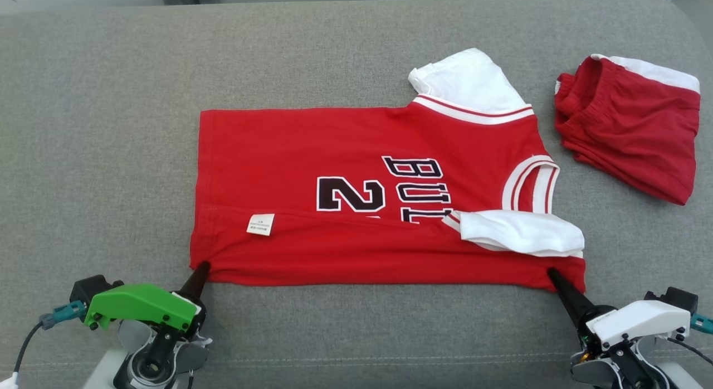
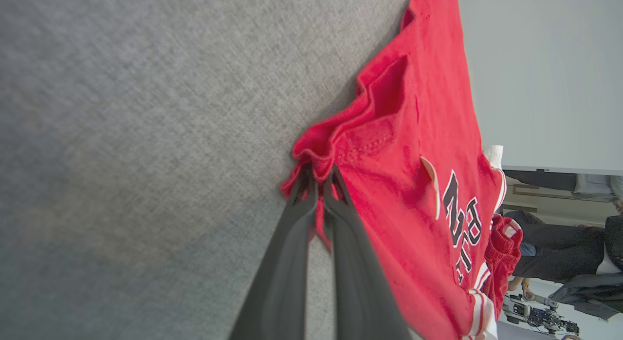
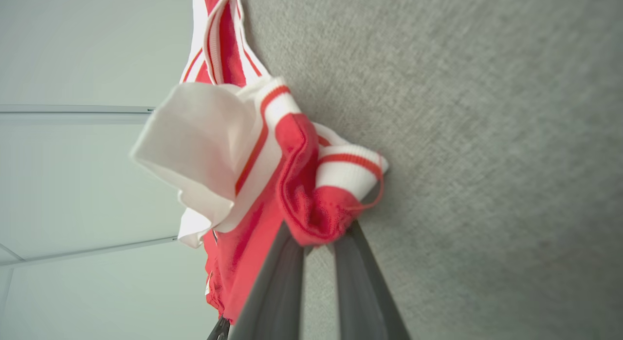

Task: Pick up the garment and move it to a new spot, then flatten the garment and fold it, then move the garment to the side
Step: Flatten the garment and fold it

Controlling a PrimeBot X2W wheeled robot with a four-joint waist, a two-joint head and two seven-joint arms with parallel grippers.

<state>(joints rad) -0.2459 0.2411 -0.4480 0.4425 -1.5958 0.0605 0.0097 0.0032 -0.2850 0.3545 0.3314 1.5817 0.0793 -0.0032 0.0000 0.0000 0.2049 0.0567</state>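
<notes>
On a grey cushion [image 1: 100, 127] lay a red jersey [image 1: 312, 149], likely soft, light and limp — the left gripper [image 1: 201, 265] and right gripper [image 1: 551, 273] each pinched shut on a near corner, sensible holds for folding.

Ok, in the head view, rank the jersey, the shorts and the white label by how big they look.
1. jersey, clearly largest
2. shorts, next
3. label, smallest
The shorts lie farther from the camera, but not enough to change the order.
</notes>
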